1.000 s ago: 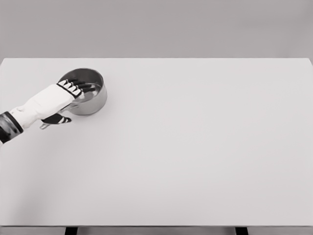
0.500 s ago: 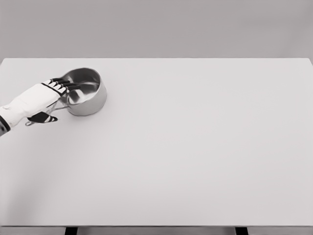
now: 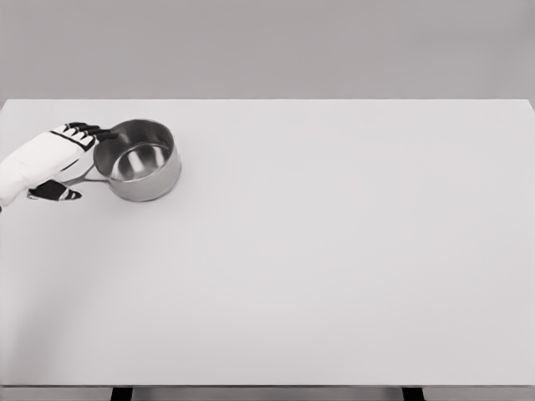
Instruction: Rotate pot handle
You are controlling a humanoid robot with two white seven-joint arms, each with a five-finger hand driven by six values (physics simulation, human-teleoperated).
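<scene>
A small round stainless-steel pot (image 3: pixel 138 159) stands upright on the far left part of the wide white table (image 3: pixel 318 267), near its back edge. The pot is open at the top, and its shiny inner floor and wall are in plain view. A thin metal handle (image 3: pixel 86 177) runs out from the pot's lower left side, pointing toward the left edge of the picture and slightly toward the camera.

The left hand (image 3: pixel 52 159), white with black joints, comes in from the left edge and sits just beside the pot, above the handle. Its dark-tipped fingers (image 3: pixel 88 130) are stretched out and slightly apart, reaching toward the pot's left rim; the tips look to be touching or just short of the rim, and which of the two cannot be told. The thumb (image 3: pixel 54 192) lies lower, below the handle's outer end, apart from the other fingers. The hand is not closed around the handle; the handle passes between thumb and fingers, partly hidden under the palm.
</scene>
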